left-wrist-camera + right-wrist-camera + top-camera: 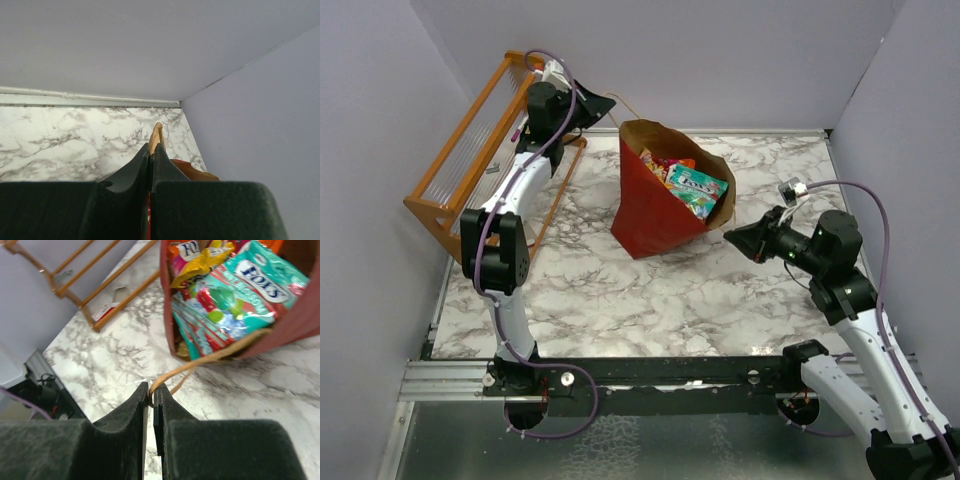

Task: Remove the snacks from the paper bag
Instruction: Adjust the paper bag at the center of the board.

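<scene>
Jaws prob. on handles [210, 357]; rack [430, 220] nr.

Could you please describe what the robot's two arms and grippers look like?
The left arm and right arm share a build: white tubular links joined by bulky black joint housings. A thin lilac cable loops along each. The left gripper and right gripper are matte black, with two wedge-shaped fingers tapering to narrow tips. No markings are readable.

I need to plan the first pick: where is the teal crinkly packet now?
Top view: the teal crinkly packet lies in the open mouth of the tall red paper bag, mid-table, on its right side.
</scene>
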Robot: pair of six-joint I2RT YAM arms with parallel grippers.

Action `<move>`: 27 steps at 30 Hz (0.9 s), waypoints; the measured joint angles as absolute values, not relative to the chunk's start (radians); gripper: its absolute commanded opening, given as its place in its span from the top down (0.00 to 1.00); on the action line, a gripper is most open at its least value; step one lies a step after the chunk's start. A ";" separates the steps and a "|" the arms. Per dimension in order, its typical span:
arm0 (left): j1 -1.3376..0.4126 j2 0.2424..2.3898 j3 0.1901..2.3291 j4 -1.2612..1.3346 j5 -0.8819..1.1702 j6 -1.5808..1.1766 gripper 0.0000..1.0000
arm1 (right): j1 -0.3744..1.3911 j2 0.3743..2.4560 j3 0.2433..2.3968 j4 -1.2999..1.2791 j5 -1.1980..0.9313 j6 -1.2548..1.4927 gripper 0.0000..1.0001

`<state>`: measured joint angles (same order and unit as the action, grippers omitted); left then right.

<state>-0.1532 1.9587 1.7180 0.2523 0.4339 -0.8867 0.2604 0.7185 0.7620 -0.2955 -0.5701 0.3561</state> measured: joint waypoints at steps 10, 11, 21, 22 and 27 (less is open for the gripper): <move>-0.084 1.773 1.680 0.163 0.555 -0.837 1.00 | 0.326 0.937 0.747 0.004 -0.811 0.486 0.88; -0.079 1.764 1.684 0.154 0.568 -0.833 1.00 | 0.347 0.947 0.748 0.028 -0.811 0.500 0.88; -0.054 1.514 1.412 0.199 0.678 -0.775 1.00 | 0.584 1.108 0.752 0.225 -0.763 0.603 0.86; -0.054 1.486 1.378 0.211 0.689 -0.774 1.00 | 0.594 1.118 0.752 0.225 -0.757 0.606 0.85; -0.057 1.416 1.288 0.254 0.707 -0.770 1.00 | 0.600 1.124 0.764 0.170 -0.690 0.575 0.80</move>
